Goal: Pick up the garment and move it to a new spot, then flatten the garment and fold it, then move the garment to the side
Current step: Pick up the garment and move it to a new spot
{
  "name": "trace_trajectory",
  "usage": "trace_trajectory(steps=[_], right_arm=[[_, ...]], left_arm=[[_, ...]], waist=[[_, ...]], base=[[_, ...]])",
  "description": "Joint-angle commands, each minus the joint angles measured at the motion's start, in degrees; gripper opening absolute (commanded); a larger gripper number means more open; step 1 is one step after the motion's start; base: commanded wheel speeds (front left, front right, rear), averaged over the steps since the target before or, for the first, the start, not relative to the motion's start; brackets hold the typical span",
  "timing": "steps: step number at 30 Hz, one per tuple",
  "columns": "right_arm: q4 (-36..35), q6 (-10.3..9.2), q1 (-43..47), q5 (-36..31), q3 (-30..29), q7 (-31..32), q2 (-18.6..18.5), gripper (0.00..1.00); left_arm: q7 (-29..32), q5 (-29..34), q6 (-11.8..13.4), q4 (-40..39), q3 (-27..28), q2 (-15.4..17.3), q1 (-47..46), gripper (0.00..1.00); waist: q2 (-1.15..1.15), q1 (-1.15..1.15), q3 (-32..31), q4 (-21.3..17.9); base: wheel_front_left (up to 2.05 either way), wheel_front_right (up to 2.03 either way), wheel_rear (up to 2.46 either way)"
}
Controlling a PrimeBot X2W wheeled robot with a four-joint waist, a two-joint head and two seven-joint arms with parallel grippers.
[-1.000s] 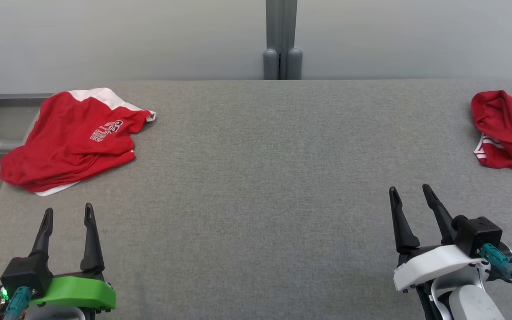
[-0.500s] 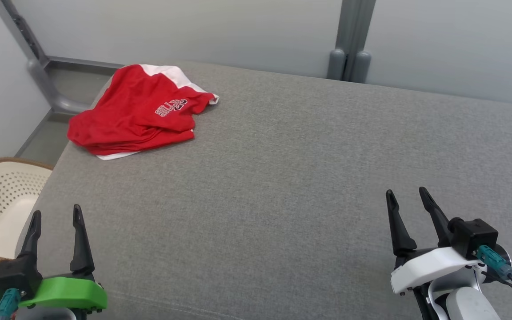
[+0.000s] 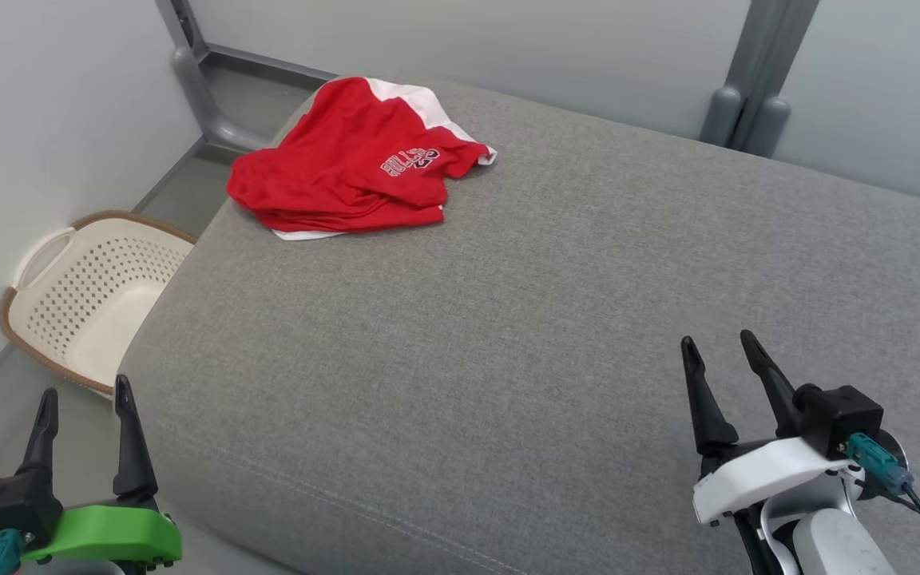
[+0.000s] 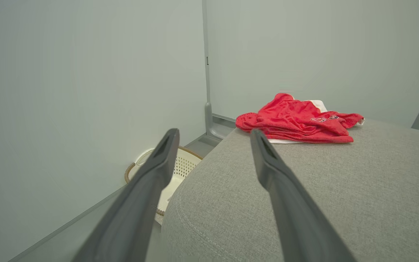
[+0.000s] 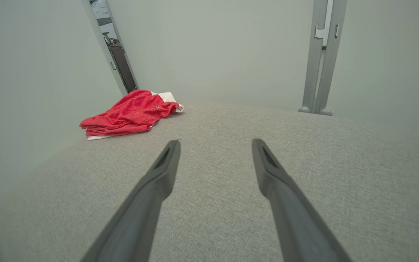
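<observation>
Shows the left gripper (image 3: 85, 387) at the lower left of the head view, green-bodied, its two dark fingers pointing up the view and standing wide apart; holds nothing and touches nothing; hangs off the near left corner of the grey padded surface (image 3: 508, 319), above the floor and near a cream perforated basket (image 3: 85, 295) with a brown rim. Confirms the same from the left wrist view, where the left gripper (image 4: 214, 133) spreads its fingers with clear space between them, one finger seen against the basket (image 4: 184, 163) and the other against the rounded edge of the padded surface. Shows the right gripper (image 3: 717, 339) at the lower right of the head view, white-bodied, jaws likewise parted wide and empty; hovers over the near right part of the surface without visible contact; seen from the right wrist view, the right gripper (image 5: 215, 142) frames only bare grey fabric between its fingers. Places the garment (image 3: 348, 168), red with white panels and white lettering, in a loose bunched heap at the far left corner of the surface, well apart from both grippers and gripped by neither; appears beyond the fingertips in the left wrist view (image 4: 296, 122) and at upper left in the right wrist view (image 5: 129, 114). Includes a grey post (image 3: 747, 104) against the pale wall behind the far edge.
</observation>
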Motion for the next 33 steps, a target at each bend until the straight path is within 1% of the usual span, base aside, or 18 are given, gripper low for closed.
trace_trajectory(steps=[1, 8, 13, 17, 23, 29, 33], right_arm=[[0.05, -0.09, -0.80, -0.09, 0.02, 0.06, -0.26, 1.00], [0.08, -0.09, -0.94, 0.05, 0.72, 0.23, -0.39, 1.00], [-0.27, -0.09, -1.30, 0.03, 0.61, 0.24, -0.61, 1.00], [-1.20, -0.09, -2.36, -0.61, -0.12, 0.56, -1.30, 1.00], [-3.18, -0.09, -4.21, -1.34, -2.17, 1.32, -2.85, 1.00], [-6.94, -0.10, -6.37, -2.42, -5.22, 2.64, -4.83, 1.00], [-10.65, -0.10, -7.42, -3.28, -8.72, 3.41, -6.04, 1.00]], left_arm=[[-0.45, -0.45, 0.23, 0.08, 0.13, 0.13, 0.98, 1.00], [-0.95, -0.91, 0.90, 0.49, 0.31, -0.04, 0.97, 1.00], [-1.34, -1.34, 0.78, 0.97, 0.23, 0.02, -0.56, 1.00], [-1.69, -1.39, 0.86, 1.12, 0.27, 0.36, -3.02, 1.00], [-2.07, -1.82, -0.01, 3.09, 0.11, 1.64, -9.80, 1.00], [-2.28, -2.74, -1.13, 4.53, 0.57, 3.95, -19.92, 1.00], [-2.27, -3.75, -1.60, 5.94, 1.36, 5.78, -27.65, 1.00]], waist=[[0.00, 0.00, 0.86, 1.62], [0.00, 0.00, 1.42, 1.29], [0.00, 0.00, 1.99, -0.16], [0.00, 0.00, 3.44, -2.16], [0.00, 0.00, 7.38, -7.19], [0.00, 0.00, 14.19, -13.41], [0.00, 0.00, 19.60, -17.13]], base=[[0.00, 0.00, 0.00], [0.00, 0.00, 0.00], [0.00, 0.00, 0.00], [0.00, 0.00, 0.00], [0.00, 0.00, 0.00], [0.00, 0.00, 0.00], [0.00, 0.00, 0.00]])
